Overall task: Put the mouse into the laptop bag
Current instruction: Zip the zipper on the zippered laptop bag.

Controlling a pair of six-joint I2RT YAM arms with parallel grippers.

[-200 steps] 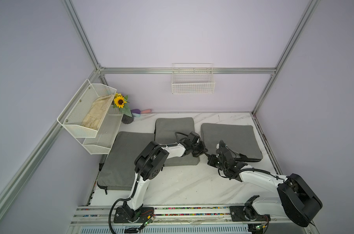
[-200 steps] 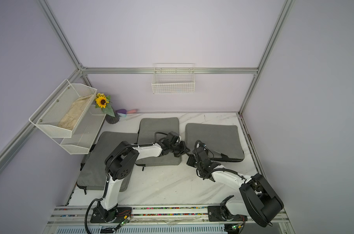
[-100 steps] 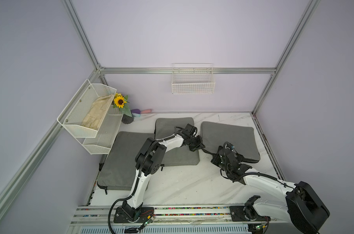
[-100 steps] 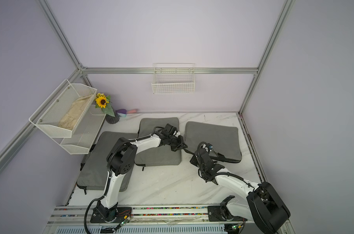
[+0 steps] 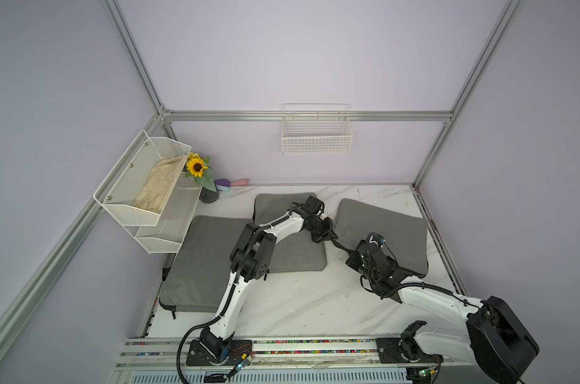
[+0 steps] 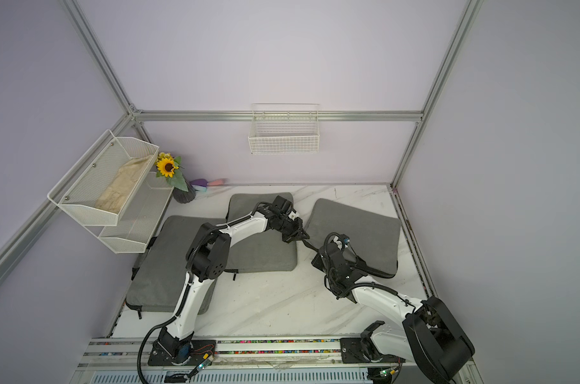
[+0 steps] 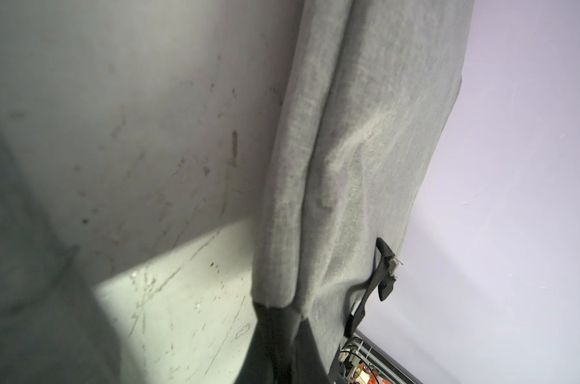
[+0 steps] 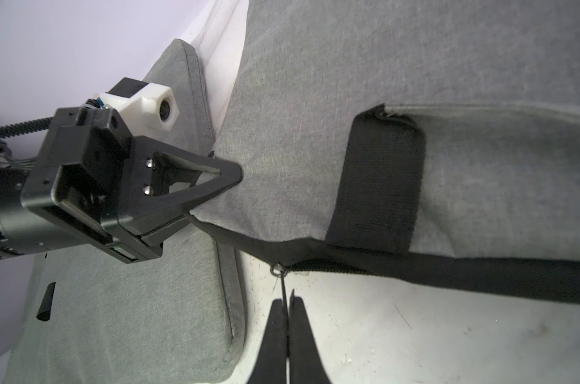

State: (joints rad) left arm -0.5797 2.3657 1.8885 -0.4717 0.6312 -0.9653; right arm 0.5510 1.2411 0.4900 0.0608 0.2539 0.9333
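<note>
The mouse is out of view. The rightmost of three grey laptop bags (image 5: 385, 229) (image 6: 358, 226) lies on the marble table. In both top views my left gripper (image 5: 330, 237) (image 6: 302, 236) is at this bag's near left corner. In the left wrist view that gripper (image 7: 280, 311) is shut on the corner fabric of the bag (image 7: 355, 133). My right gripper (image 8: 287, 301) (image 5: 349, 256) sits just in front of the bag's black zipper edge, shut on the thin metal zipper pull (image 8: 283, 282). The left gripper's fingers (image 8: 228, 176) press into the bag (image 8: 315, 99).
A middle grey bag (image 5: 292, 246) (image 8: 132, 299) lies right beside the held one, and a third bag (image 5: 202, 262) is at the left. White wire shelves (image 5: 149, 186), a sunflower vase (image 5: 205, 186), small toys (image 5: 232, 183) and a wall basket (image 5: 316, 133) line the left and back.
The left wrist has swung a little toward the back while its gripper stays on the bag corner. The right arm has shifted slightly. Both grips are unchanged.
</note>
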